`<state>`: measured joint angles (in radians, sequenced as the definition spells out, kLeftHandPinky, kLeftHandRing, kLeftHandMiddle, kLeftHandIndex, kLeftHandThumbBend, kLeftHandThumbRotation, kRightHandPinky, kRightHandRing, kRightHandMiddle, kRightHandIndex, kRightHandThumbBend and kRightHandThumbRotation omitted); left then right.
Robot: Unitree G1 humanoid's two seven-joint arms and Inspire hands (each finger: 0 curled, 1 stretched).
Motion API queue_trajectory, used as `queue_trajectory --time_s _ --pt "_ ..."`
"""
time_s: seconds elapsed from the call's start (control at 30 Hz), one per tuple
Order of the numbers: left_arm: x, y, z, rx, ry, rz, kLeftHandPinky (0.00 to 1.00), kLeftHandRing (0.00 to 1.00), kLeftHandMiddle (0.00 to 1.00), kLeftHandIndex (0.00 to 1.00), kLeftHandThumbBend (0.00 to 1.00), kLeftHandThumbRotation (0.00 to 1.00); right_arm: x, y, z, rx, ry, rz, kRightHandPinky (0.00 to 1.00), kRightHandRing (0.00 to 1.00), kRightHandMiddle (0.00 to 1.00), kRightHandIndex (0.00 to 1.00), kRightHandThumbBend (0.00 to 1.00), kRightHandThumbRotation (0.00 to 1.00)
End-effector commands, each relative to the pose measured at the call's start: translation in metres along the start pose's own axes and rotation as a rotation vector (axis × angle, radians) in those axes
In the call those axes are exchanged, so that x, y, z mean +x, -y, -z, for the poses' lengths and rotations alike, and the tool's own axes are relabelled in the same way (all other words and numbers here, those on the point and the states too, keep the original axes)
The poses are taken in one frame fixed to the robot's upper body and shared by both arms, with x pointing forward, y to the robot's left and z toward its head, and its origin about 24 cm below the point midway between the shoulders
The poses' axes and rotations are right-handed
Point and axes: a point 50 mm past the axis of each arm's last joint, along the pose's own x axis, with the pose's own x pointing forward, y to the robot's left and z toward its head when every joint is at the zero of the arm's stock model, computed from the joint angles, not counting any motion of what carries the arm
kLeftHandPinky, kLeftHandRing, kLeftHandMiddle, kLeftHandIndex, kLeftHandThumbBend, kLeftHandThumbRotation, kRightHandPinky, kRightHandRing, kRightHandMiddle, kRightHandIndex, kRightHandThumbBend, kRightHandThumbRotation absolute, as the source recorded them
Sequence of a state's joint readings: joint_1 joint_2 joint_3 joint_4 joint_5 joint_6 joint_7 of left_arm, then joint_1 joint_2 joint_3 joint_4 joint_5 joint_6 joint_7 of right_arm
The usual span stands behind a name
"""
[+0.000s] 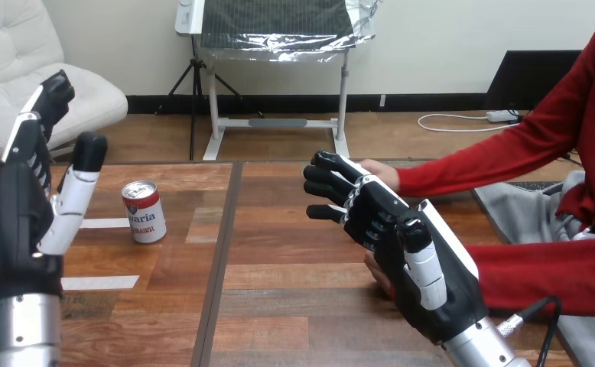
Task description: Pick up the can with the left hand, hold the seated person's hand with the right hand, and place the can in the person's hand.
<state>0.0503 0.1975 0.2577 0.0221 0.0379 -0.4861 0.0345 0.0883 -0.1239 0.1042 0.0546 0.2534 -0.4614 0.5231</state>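
A red and white can (143, 212) stands upright on the wooden table (294, 252), left of the middle. My left hand (27, 206) is raised at the left edge, open with straight fingers, nearer to me than the can and apart from it. My right hand (390, 229) hovers right of centre, fingers relaxed and open, holding nothing. The person's hand (377, 171) with a red sleeve lies just behind my right knuckles; I cannot tell if they touch. A second hand of the person (378, 277) peeks out beneath my right palm.
The person's red-sleeved arms (508, 164) reach in from the right side across the table's right part. White tape strips (103, 282) lie on the table near my left hand. A dark seam (222, 260) runs down the tabletop between the can and my right hand.
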Motion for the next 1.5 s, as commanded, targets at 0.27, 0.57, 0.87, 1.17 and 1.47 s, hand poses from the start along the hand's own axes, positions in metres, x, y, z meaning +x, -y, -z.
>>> queue_trajectory --time_s 0.27,0.57,0.87,1.17,1.47 --pt "0.029 -0.007 0.002 0.070 0.039 0.032 0.98 0.95 0.93 0.90 0.73 0.69 0.015 0.006 -0.014 -0.030 0.074 -0.013 0.82 0.89 0.89 0.90 0.87 1.00" --pt "0.039 -0.007 0.010 0.109 0.000 0.051 0.95 0.94 0.93 0.91 0.69 0.62 0.015 0.006 -0.014 -0.033 0.075 -0.010 0.82 0.89 0.88 0.89 0.87 1.00" --pt "0.049 -0.007 0.017 0.125 -0.042 0.063 0.92 0.95 0.93 0.91 0.69 0.53 0.015 0.006 -0.014 -0.031 0.075 -0.011 0.81 0.89 0.88 0.89 0.87 1.00" --pt "0.062 -0.007 0.024 0.158 -0.097 0.079 0.93 0.97 0.96 0.93 0.74 0.48 0.015 0.006 -0.014 -0.035 0.077 -0.013 0.80 0.89 0.88 0.89 0.88 1.00" --pt "0.075 -0.008 0.032 0.218 -0.141 0.091 0.93 0.97 0.97 0.95 0.78 0.46 0.015 0.007 -0.014 -0.035 0.078 -0.016 0.80 0.89 0.88 0.89 0.87 1.00"
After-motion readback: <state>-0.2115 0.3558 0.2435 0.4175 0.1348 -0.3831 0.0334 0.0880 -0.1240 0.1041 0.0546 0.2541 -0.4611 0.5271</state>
